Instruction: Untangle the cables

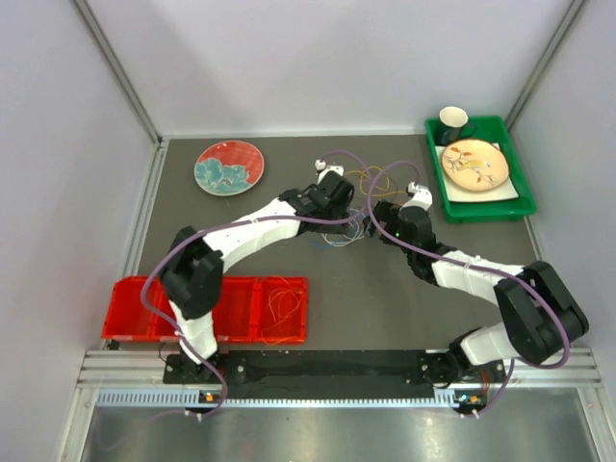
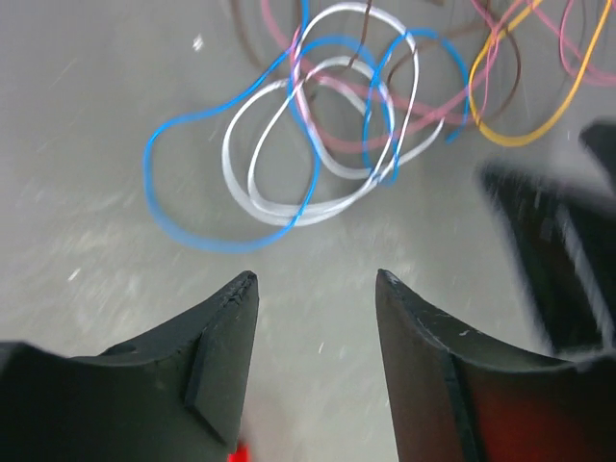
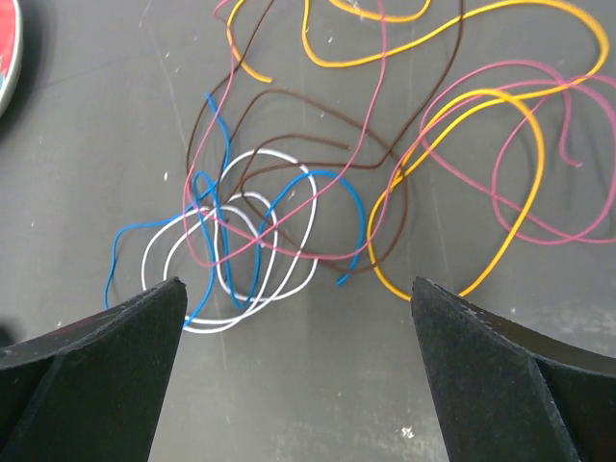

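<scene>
A: What worries you here?

B: The heap itself. The cables (image 1: 354, 207) lie in a loose pile on the table (image 1: 385, 298), toward the far side, right between the two arms. The left gripper (image 2: 315, 279) hangs just short of the pile, partly open, with nothing between its fingers. The right gripper (image 3: 296, 289) is spread wide over the near edge of the pile and is empty too.

A: So a bad pinch?

B: Yes. The blue wire (image 2: 151, 188) winds in and out of the white loop (image 3: 272, 154), and a pink wire (image 3: 549, 241) and a brown wire (image 3: 289, 93) cross them. A gripper closing there likely catches several strands at once. A pull then drags the whole pile or tightens the crossings instead of freeing one wire.

A: Anything else?

B: The grippers are near each other. The right one shows as a dark blur at the edge of the left wrist view, so they could bump. The strands are also thin and lie flat, so I expect fingers may slip off them.

A: And how does the pile look?

B: Thin, springy curls. Blue and white are bunched on one side. The yellow wire (image 3: 383, 274) sweeps in wide open curves on the other, laced with pink. Some orange strands (image 1: 282, 306) lie in the end compartment of the red tray (image 1: 135, 318), well apart from the pile.
</scene>
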`<action>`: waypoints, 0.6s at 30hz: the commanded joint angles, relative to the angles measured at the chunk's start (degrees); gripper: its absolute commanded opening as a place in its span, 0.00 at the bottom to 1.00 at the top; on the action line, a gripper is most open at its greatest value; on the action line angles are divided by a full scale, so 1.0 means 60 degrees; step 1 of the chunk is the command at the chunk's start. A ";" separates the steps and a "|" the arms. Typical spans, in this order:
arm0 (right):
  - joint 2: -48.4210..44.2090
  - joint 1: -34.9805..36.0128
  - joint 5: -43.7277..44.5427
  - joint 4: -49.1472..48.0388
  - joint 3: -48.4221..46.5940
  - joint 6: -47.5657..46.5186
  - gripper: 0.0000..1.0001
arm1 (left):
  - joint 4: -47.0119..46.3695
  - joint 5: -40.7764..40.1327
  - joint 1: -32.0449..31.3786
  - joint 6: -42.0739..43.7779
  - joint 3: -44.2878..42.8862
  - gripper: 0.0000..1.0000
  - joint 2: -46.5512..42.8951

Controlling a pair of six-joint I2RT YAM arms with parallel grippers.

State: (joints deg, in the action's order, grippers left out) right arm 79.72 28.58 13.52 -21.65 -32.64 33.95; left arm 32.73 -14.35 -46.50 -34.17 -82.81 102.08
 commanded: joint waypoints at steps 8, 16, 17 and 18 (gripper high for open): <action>-0.0528 -0.0310 0.0150 -0.0537 0.0152 0.0288 0.99 | -0.0855 0.0560 0.0104 0.0144 -0.1214 0.52 0.1706; -0.0543 -0.0470 0.0091 -0.0610 0.0255 0.0361 0.99 | -0.1207 0.0548 0.0104 0.0042 -0.1550 0.49 0.2497; -0.0543 -0.0471 0.0091 -0.0654 0.0270 0.0376 0.99 | -0.1251 0.0459 0.0104 0.0041 -0.1594 0.49 0.2556; -0.0529 -0.0486 0.0091 -0.0683 0.0313 0.0376 0.99 | -0.1309 0.0429 0.0089 0.0070 -0.1711 0.48 0.2600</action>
State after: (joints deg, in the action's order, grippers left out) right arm 78.06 26.55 13.39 -22.33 -31.38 35.24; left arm 28.16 -10.20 -45.87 -33.89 -89.56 116.46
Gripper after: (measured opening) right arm 0.987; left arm 0.491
